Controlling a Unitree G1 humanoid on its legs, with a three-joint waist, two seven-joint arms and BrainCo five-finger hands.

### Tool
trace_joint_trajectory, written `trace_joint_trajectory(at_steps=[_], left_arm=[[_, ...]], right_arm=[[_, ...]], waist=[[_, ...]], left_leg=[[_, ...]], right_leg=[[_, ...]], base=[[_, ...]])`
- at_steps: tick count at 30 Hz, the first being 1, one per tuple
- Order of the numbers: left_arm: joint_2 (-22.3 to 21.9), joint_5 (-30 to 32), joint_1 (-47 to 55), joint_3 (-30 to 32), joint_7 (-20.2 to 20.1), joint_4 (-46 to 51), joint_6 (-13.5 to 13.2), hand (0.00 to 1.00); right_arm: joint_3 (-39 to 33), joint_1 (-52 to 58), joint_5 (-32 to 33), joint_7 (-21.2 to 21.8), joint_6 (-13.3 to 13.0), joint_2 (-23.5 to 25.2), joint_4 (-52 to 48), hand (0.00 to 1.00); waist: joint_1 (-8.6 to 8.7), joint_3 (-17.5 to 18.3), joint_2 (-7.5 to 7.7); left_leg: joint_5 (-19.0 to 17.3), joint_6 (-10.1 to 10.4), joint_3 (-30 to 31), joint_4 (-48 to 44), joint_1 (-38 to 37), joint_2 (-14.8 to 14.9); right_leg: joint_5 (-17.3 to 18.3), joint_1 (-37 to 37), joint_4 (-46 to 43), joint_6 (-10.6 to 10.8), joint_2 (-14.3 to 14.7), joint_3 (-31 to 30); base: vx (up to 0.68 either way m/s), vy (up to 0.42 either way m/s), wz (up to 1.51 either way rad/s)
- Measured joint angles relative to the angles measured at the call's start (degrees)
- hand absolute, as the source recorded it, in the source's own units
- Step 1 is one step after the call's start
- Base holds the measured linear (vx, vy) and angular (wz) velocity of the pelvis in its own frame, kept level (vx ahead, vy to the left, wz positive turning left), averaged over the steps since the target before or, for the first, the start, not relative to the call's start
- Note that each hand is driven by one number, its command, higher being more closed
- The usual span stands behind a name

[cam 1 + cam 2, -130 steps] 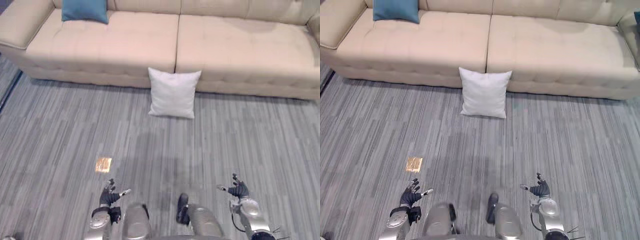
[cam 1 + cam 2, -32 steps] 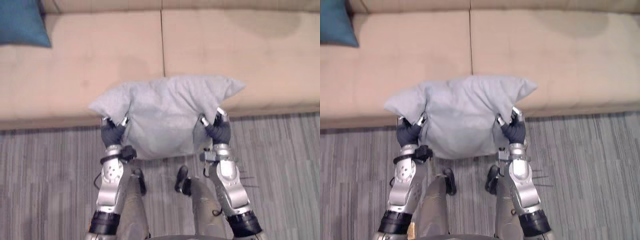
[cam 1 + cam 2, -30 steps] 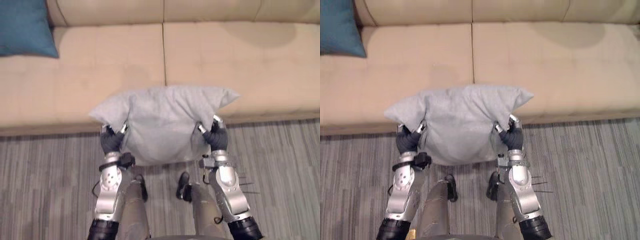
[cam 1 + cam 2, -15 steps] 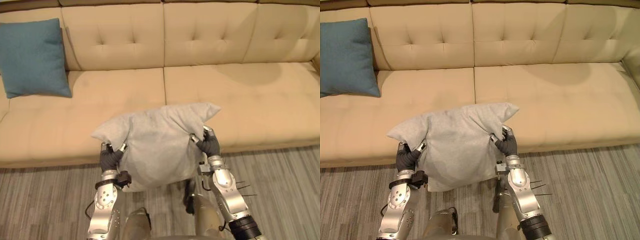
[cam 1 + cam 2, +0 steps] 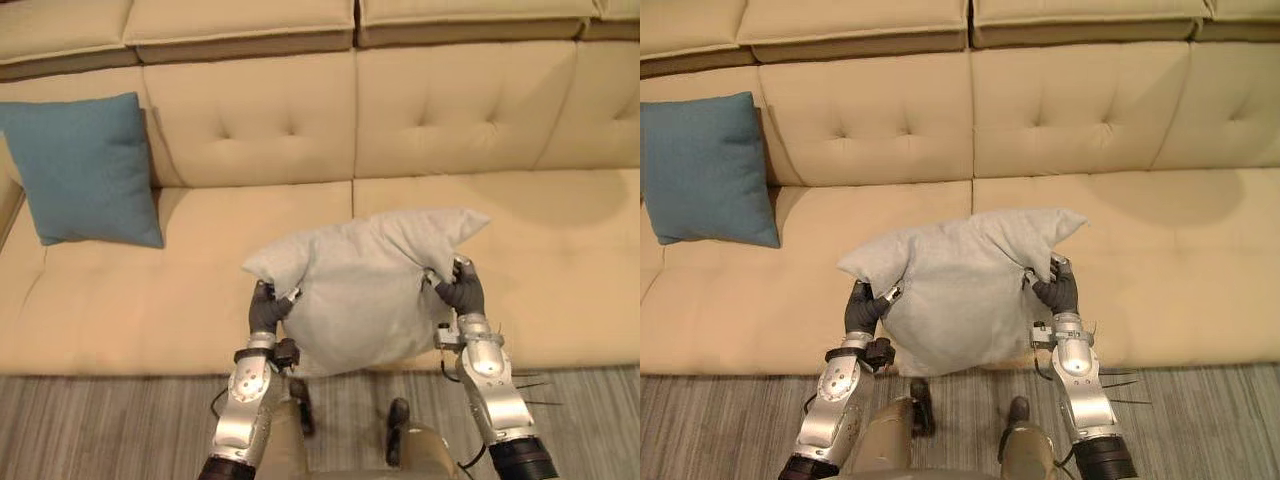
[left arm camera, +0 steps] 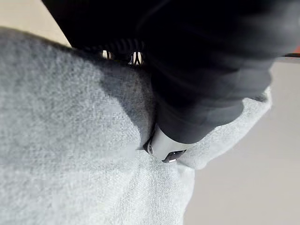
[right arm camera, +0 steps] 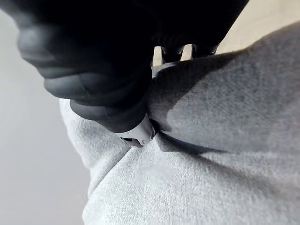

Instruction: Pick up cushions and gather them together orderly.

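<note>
Left robot hand (image 5: 265, 310) and right robot hand (image 5: 462, 293) pinching grey cushion (image 5: 355, 290) by opposite side edges, holding it above sofa (image 5: 120, 310) front edge. Risk: soft fabric slipping from shallow pinches, cushion sagging, dropping onto floor (image 5: 90, 430) short of sofa. Sofa seat lying open beyond cushion. Blue cushion (image 5: 85, 165) leaning on sofa backrest, toward robot's left end.
</note>
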State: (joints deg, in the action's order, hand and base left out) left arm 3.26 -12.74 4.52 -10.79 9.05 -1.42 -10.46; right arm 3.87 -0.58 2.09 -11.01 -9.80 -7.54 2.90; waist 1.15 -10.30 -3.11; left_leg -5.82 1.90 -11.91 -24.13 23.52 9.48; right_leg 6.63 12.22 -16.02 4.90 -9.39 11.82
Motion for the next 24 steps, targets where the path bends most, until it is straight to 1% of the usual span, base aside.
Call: trace_joint_trajectory(at_steps=[1, 2, 3, 4, 5, 6, 8, 9, 10, 11, 12, 13, 14, 16, 17, 18, 21, 22, 24], left_arm=[[0.44, 0.00, -0.33, 0.20, 0.01, 0.11, 0.02, 1.00], [1.30, -0.04, -1.29, 0.98, 0.20, 0.30, 0.01, 1.00], [1.57, -0.06, -1.72, 1.63, 0.33, 0.60, -0.01, 1.00], [1.73, -0.07, -3.01, 2.86, 1.18, 1.13, -0.11, 1.00], [1.81, -0.03, -5.78, 4.02, 2.42, 1.14, -0.15, 1.00], [1.90, -0.03, -6.79, 4.59, 2.81, 1.14, -0.23, 1.00], [3.29, 0.42, -12.91, 5.53, 6.14, 1.10, -0.86, 1.00], [3.95, 0.88, -14.48, 5.85, 6.68, 0.98, -0.88, 1.00], [4.99, 1.43, -18.81, 6.14, 8.47, 0.05, -1.05, 1.00], [6.84, 2.39, -25.57, 6.39, 11.07, -2.92, -1.22, 1.00], [7.70, 2.55, -28.52, 6.43, 11.94, -4.38, -1.20, 1.00], [9.26, 3.47, -34.26, 6.46, 14.22, -7.32, -1.19, 1.00], [10.59, 4.16, -40.56, 6.56, 16.05, -9.88, -1.19, 1.00], [11.83, 5.16, -47.03, 6.91, 18.72, -12.08, -1.20, 1.00], [12.49, 5.85, -50.58, 6.90, 19.77, -13.64, -1.21, 1.00], [13.84, 6.70, -55.70, 6.90, 20.97, -16.36, -1.22, 1.00], [16.14, 8.10, -64.60, 6.80, 22.25, -21.82, -1.21, 1.00], [16.52, 8.58, -66.15, 6.72, 22.35, -22.88, -1.21, 1.00], [18.35, 9.05, -73.36, 6.34, 22.31, -28.60, -1.23, 1.00]], right_arm=[[0.00, -0.31, 0.02, 0.01, 0.00, 0.54, -0.09, 1.00], [-0.02, -1.62, 0.08, 0.03, 0.09, 1.58, 0.19, 1.00], [0.06, -2.52, 0.09, 0.04, 0.25, 2.08, 0.22, 1.00], [0.35, -4.32, 0.10, 0.00, 0.39, 3.28, 0.25, 1.00], [0.49, -7.29, 0.25, -0.59, 0.38, 4.43, 0.63, 1.00], [0.50, -8.75, 0.31, -0.83, 0.39, 4.76, 1.02, 1.00], [0.60, -16.70, 0.35, -3.66, 0.23, 5.28, 2.78, 1.00], [0.57, -18.54, 0.44, -4.33, 0.21, 5.27, 3.28, 1.00], [0.26, -23.33, 0.45, -5.97, -0.01, 5.25, 4.95, 1.00], [-0.24, -30.15, 0.03, -8.31, -0.03, 4.96, 7.99, 1.00], [-0.50, -32.76, -0.05, -9.14, -0.04, 4.74, 9.13, 1.00], [-1.25, -37.63, -0.59, -10.92, -0.05, 4.58, 11.20, 1.00], [-2.41, -42.78, -0.90, -12.58, -0.10, 4.56, 12.65, 1.00], [-3.85, -48.33, -2.60, -14.82, -0.20, 4.37, 14.33, 1.00], [-4.72, -51.40, -2.90, -15.67, -0.20, 3.75, 15.66, 1.00], [-5.56, -55.96, -3.96, -17.37, -0.20, 3.48, 18.27, 1.00], [-6.99, -62.41, -5.10, -20.34, -0.04, 2.94, 21.22, 1.00], [-6.97, -63.25, -5.30, -20.74, -0.03, 2.62, 21.35, 1.00], [-7.51, -68.50, -7.13, -22.01, 0.02, 1.50, 24.34, 1.00]], waist=[[-0.08, -0.01, 0.05], [-0.59, -0.02, 0.10], [-0.77, -0.05, 0.15], [-1.19, -0.11, 0.24], [-2.04, -0.12, 0.26], [-2.05, -0.14, 0.28], [-1.98, -0.33, 0.37], [-1.97, -0.40, 0.38], [-2.02, -1.18, 0.65], [-2.04, -2.40, 0.73], [-2.01, -2.84, 0.88], [-1.98, -3.43, 1.23], [-2.03, -5.18, 1.42], [-2.10, -6.57, 1.43], [-2.11, -7.61, 1.36], [-2.19, -9.14, 1.36], [-2.15, -9.98, 1.29], [-2.15, -10.07, 1.25], [-1.91, -10.87, 1.25]], left_leg=[[-0.01, -0.01, -0.03, 0.17, 0.07, -0.58], [-0.13, -0.21, -0.80, 0.22, 0.07, -1.30], [-0.24, -0.39, -1.03, 0.25, 0.07, -1.47], [-0.36, -0.59, -1.71, 0.44, 0.13, -1.53], [-0.37, -0.65, -2.37, 0.92, 0.17, -1.42], [-0.29, -0.76, -2.47, 1.22, 0.19, -1.38], [0.33, -1.66, -2.49, 2.48, 1.36, -1.25], [0.62, -1.70, -2.47, 2.69, 1.75, -1.07], [1.72, -1.54, -2.57, 3.50, 2.17, -0.76], [3.48, -1.23, -2.45, 5.10, 2.61, -0.41], [4.25, -1.16, -2.45, 5.89, 2.78, -0.45], [5.80, -1.06, -2.40, 7.48, 3.47, -0.57], [7.43, -1.07, -2.32, 8.95, 3.99, -0.67], [9.33, -1.11, -2.07, 10.78, 5.37, -0.84], [10.69, -1.07, -1.95, 12.13, 5.80, -0.96], [12.61, -0.94, -1.70, 14.33, 6.27, -0.99], [16.56, -0.66, -1.40, 19.87, 8.59, -1.43], [17.22, -0.83, -1.40, 20.72, 9.12, -1.50], [19.43, -0.81, -1.25, 22.17, 12.28, -1.67]], right_leg=[[0.00, 0.30, -0.03, 0.00, -0.40, -0.67], [-0.06, 0.56, 0.21, -0.08, -0.96, -2.45], [-0.16, 0.71, 0.28, -0.07, -1.02, -3.07], [-0.30, 1.15, 0.46, 0.05, -1.00, -4.27], [-0.35, 1.44, 0.73, 0.12, -0.89, -4.89], [-0.36, 1.64, 0.92, 0.14, -0.77, -5.15], [-0.76, 3.47, 1.32, 0.45, 0.03, -5.82], [-0.89, 4.02, 1.32, 0.36, 0.26, -5.97], [-1.33, 4.93, 1.37, -0.08, 0.69, -6.57], [-2.56, 6.11, 1.37, -0.56, 1.35, -6.87], [-2.79, 6.59, 1.39, -0.71, 1.46, -6.94], [-3.12, 7.97, 1.41, -0.67, 1.57, -6.94], [-3.33, 9.06, 1.41, -0.76, 1.71, -6.97], [-3.41, 11.11, 1.43, -0.66, 1.94, -7.09], [-3.76, 12.05, 1.40, -0.31, 2.07, -7.16], [-4.49, 13.46, 1.39, -0.64, 2.44, -7.08], [-5.37, 18.40, 1.08, -0.56, 2.80, -7.10], [-5.57, 19.40, 1.00, -0.59, 2.86, -7.10], [-6.02, 23.55, -0.02, -0.66, 2.77, -6.98]], base=[[0.15, 0.204, 0.10], [0.10, 0.151, -0.02], [0.08, 0.125, -0.16], [0.03, 0.035, -0.30], [0.01, 0.008, -0.30], [-0.02, -0.028, -0.26], [-0.08, -0.046, -0.18], [-0.10, -0.056, -0.15], [-0.12, -0.074, -0.12], [-0.14, -0.074, -0.10], [-0.17, -0.072, -0.04], [-0.17, -0.065, 0.04], [-0.21, -0.073, 0.06], [-0.17, -0.050, 0.06], [-0.16, -0.050, 0.04], [-0.18, -0.062, 0.03], [-0.12, -0.043, 0.00], [-0.09, -0.034, -0.01], [-0.09, -0.019, 0.02]])
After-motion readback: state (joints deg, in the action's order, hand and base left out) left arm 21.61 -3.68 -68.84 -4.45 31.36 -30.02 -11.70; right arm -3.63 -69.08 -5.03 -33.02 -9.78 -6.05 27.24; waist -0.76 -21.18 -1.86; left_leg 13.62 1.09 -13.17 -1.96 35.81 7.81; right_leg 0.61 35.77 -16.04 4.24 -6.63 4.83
